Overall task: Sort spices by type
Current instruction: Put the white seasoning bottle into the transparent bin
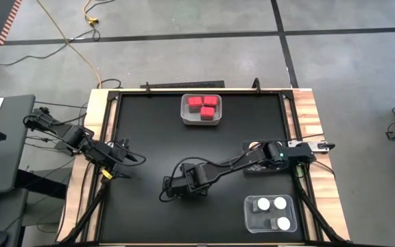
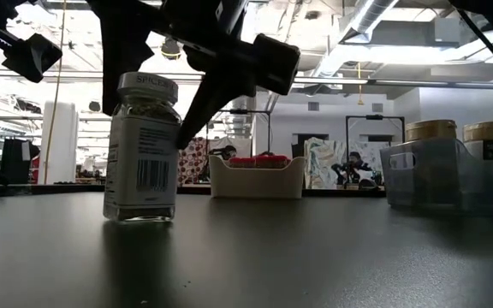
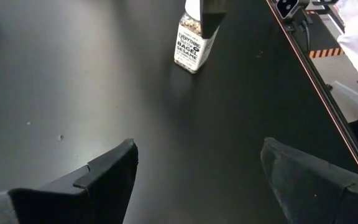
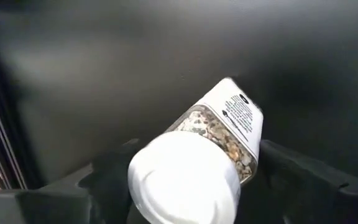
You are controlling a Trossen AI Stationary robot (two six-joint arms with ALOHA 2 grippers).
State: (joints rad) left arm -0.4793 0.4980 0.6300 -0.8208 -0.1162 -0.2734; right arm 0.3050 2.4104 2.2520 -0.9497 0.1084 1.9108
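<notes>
We have the right end effector spread around a white-lidded jar standing upright on the bench, well apart from the clear bin, ready to grip. The left end effector waits spread, farther from that bin.

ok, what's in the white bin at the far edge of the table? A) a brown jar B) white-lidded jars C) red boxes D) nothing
C: the high view shows three red boxes in the white bin; the white-lidded jars sit in the clear bin nearer the right arm.
</notes>
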